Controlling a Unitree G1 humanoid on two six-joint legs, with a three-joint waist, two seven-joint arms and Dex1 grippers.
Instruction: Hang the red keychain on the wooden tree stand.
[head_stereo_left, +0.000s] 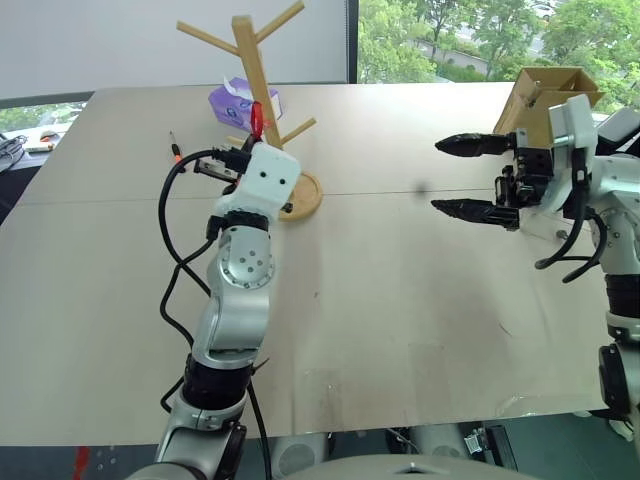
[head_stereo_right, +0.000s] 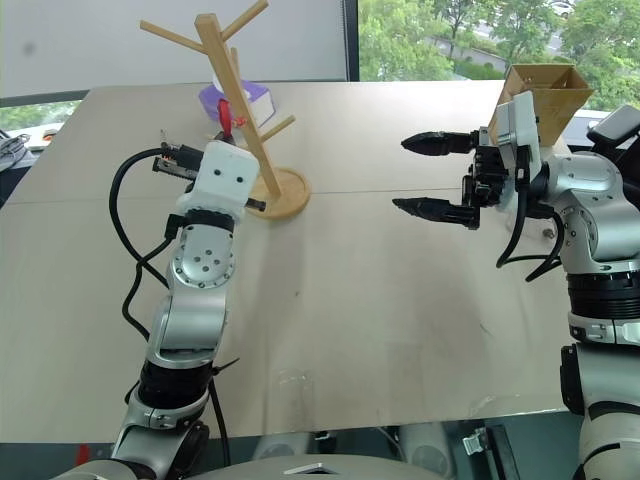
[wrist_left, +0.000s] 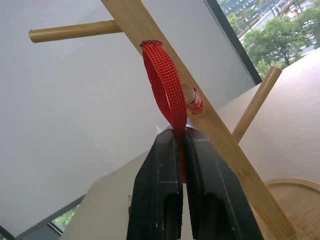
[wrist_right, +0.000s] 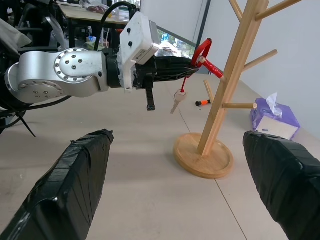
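- Left gripper (wrist_left: 181, 150): 2 black fingers pressed together, pinching the red keychain (wrist_left: 165, 85) by its strap, loop standing up past the fingertips.
- Strap loop just off the tip of 1 angled peg of the wooden tree stand (head_stereo_left: 258, 75); in the left wrist view, far side of the loop in front of the blunt end of that peg (wrist_left: 189, 95), near side running down into the pinch.
- From the right wrist view: red loop at the left fingertips, just off the tip of the peg; small grey key (wrist_right: 176, 101) dangling below on its ring, clear of the table, above and beside the round base (wrist_right: 204, 156).
- Stand upright on the light tabletop (head_stereo_left: 400, 300), toward the far side, round flat base flat on the surface; several pegs angled upward off the pole, all bare apart from the red wrapping on the 1 at the strap.
- Left arm raised from the near edge, gripper tilted slightly upward toward the stand.
- Right gripper (head_stereo_left: 470, 177): fingers spread wide, nothing between them; held level above the table, pointing across toward the stand, well apart from it.
- Purple tissue box (head_stereo_left: 240, 100) on the table behind the stand, tissue sticking out of the top.
- Orange-and-black screwdriver (head_stereo_left: 175, 148) lying flat on the table, on the robot's left of the stand, near the far edge.
- Open cardboard box (head_stereo_left: 545, 95) at the far right corner, behind the right gripper.
- Window with green trees beyond the far edge.
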